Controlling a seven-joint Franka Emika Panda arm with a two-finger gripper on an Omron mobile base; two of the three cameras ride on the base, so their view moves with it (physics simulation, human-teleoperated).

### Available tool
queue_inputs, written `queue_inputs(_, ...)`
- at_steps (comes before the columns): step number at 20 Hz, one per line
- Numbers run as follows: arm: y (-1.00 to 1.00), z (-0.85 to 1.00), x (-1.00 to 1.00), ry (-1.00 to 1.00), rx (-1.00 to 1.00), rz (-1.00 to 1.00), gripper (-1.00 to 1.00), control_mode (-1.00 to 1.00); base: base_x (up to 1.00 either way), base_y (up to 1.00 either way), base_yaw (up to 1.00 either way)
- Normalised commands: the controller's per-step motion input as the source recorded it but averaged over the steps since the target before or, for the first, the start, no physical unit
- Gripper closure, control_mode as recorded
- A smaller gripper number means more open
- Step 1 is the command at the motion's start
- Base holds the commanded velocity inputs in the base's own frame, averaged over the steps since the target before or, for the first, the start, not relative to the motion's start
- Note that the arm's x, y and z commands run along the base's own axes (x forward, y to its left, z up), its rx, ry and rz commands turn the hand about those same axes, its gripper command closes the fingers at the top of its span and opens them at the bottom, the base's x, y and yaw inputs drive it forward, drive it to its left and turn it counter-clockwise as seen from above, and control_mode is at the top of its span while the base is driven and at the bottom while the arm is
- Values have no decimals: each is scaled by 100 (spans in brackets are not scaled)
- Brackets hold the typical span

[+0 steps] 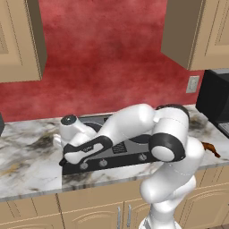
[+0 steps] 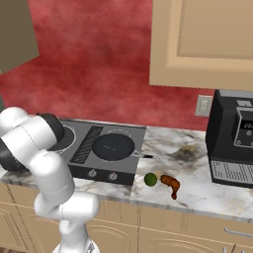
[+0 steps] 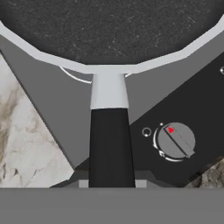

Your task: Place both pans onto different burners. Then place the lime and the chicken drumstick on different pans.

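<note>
In the hand view the near pan's handle (image 3: 111,144) runs straight up from the bottom edge, black below and pale grey where it meets the rim. The gripper (image 3: 111,183) sits at the handle's foot; only slivers of its fingertips (image 3: 83,183) show on either side, tight against the handle, so it looks clamped on it, though the contact itself is cut off by the frame edge. The near pan (image 3: 109,30) is cropped at the top, showing only part of its dark bowl and pale rim. It rests over a burner ring on the stove (image 3: 52,109), with a knob (image 3: 175,141) just right of the handle and marble counter (image 3: 22,144) to the left.

From the left base view the arm (image 1: 134,125) lies across the stove and hides most of it, the near pan included; three knobs peek out beneath the forearm.

In the right base view the second pan (image 2: 113,146) sits on the right burner, its handle pointing right over the stove edge. The arm covers the left burner. The lime (image 2: 150,179) and the drumstick (image 2: 170,184) lie on the counter just right of the stove's front corner, close together, apart from both pans. Farther right stands a black appliance (image 2: 232,138), cut off by the frame; behind are a wall outlet (image 2: 202,105) and the red wall (image 2: 99,64).
</note>
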Motion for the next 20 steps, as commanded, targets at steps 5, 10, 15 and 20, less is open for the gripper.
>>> queue_inputs(5, 11, -13, 5, 4, 0, 0, 100, -100, 0, 0, 0)
queue_inputs(10, 24, -18, 3, 4, 0, 0, 100, -100, 0, 0, 0)
queue_inputs(15, 24, -14, 7, 2, 0, 0, 100, -100, 0, 0, 0)
queue_inputs(20, 10, -1, 34, 0, 0, 0, 100, -100, 0, 0, 0)
